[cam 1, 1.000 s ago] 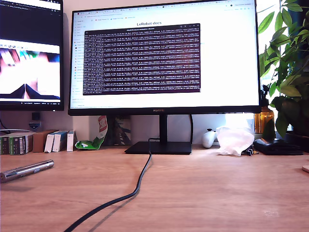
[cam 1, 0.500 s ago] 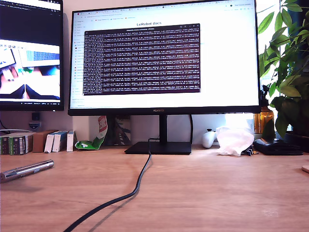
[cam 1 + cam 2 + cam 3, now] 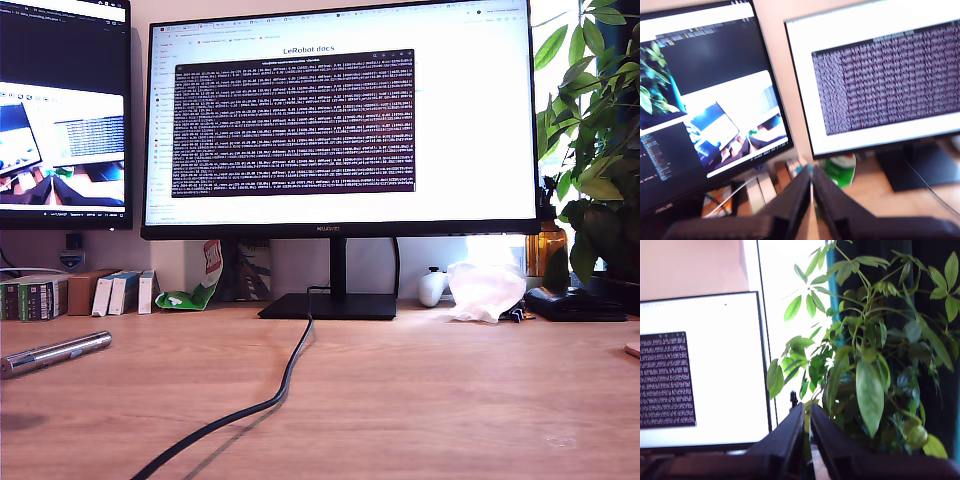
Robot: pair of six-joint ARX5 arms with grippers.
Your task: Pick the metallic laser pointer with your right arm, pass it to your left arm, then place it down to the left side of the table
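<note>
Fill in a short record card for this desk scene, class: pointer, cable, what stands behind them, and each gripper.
pointer: metallic laser pointer lying on the table, at the exterior view's left
cable: black cable running from the monitor stand toward the camera
right of exterior view: plant
my first gripper: shut, empty
my second gripper: shut, empty

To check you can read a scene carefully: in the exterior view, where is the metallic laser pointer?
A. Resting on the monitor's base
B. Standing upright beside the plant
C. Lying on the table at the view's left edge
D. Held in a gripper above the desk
C: the metallic laser pointer lies flat on the table at the exterior view's left edge, with no gripper touching it.
</note>
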